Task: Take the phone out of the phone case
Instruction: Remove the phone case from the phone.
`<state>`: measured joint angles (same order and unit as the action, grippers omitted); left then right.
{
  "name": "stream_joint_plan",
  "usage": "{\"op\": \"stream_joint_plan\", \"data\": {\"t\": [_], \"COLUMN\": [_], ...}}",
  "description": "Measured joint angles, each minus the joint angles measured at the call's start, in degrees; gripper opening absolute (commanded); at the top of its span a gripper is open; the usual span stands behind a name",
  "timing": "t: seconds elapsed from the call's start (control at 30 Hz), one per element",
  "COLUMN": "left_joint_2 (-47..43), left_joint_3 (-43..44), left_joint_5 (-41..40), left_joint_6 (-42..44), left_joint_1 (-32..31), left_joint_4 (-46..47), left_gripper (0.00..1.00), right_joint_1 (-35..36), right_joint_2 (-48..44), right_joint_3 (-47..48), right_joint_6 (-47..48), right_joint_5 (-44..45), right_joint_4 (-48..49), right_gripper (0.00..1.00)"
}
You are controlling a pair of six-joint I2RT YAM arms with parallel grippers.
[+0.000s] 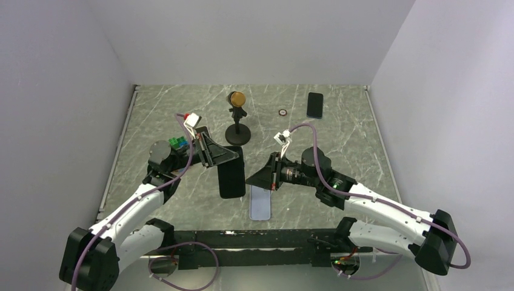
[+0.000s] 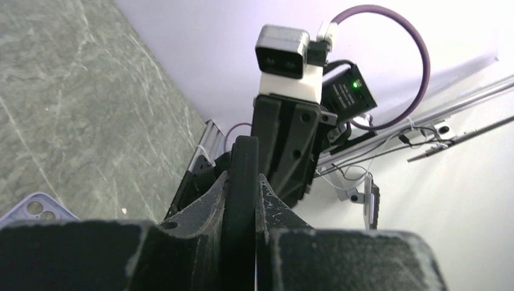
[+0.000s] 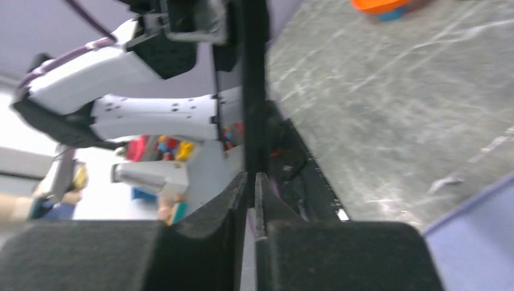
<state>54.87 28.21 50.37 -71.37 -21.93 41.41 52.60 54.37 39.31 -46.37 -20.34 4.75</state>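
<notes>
A black phone [image 1: 232, 177] hangs above the table, and my left gripper [image 1: 235, 156] is shut on its upper edge. In the left wrist view the phone's thin edge [image 2: 242, 163] stands clamped between the jaws of the left gripper [image 2: 242, 180]. The lavender phone case [image 1: 260, 202] lies flat on the table just right of and below the phone, empty, and its camera corner [image 2: 35, 209] shows there too. My right gripper [image 1: 248, 180] sits by the phone's right side, above the case. Its jaws [image 3: 251, 177] are almost together with only a slit, nothing between them, the phone's edge [image 3: 254, 91] just beyond.
A small stand with a golden ball [image 1: 236, 118] rises behind the grippers. A second dark phone [image 1: 314, 104] and a small ring [image 1: 282, 112] lie at the back. The arms' black base rail [image 1: 254, 239] runs along the near edge.
</notes>
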Motion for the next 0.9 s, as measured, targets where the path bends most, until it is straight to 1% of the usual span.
{"op": "stream_joint_plan", "data": {"t": [0.1,0.2,0.27,0.33,0.43,0.67,0.9], "left_joint_2": [-0.04,-0.22,-0.46,-0.74,-1.33,-2.93,-3.04], "left_joint_3": [0.0,0.0,0.0,0.0,0.0,0.0,0.0], "left_joint_5": [-2.03,-3.74,-4.59,-5.27,-5.73,-6.73,-6.73], "left_joint_6": [0.87,1.77,2.05,2.27,2.73,3.72,3.65], "left_joint_1": [0.13,0.22,0.26,0.28,0.39,0.59,0.74], "left_joint_4": [-1.88,-3.69,-4.63,-5.29,-6.19,-8.24,-8.24], "left_gripper": [0.0,0.0,0.0,0.0,0.0,0.0,0.0], "right_joint_1": [0.0,0.11,0.11,0.11,0.15,0.33,1.07], "right_joint_2": [0.63,1.27,1.18,1.18,1.18,1.18,1.86], "right_joint_3": [-2.6,-3.1,-3.1,-3.1,-3.1,-3.08,-3.08], "right_joint_6": [-5.51,-8.28,-8.96,-9.38,-9.51,-8.44,-8.11], "right_joint_5": [-4.55,-6.21,-6.71,-6.91,-6.86,-5.68,-5.68], "right_joint_4": [6.86,8.79,9.38,9.46,9.16,4.68,4.57], "right_gripper": [0.11,0.12,0.15,0.2,0.24,0.25,0.24]}}
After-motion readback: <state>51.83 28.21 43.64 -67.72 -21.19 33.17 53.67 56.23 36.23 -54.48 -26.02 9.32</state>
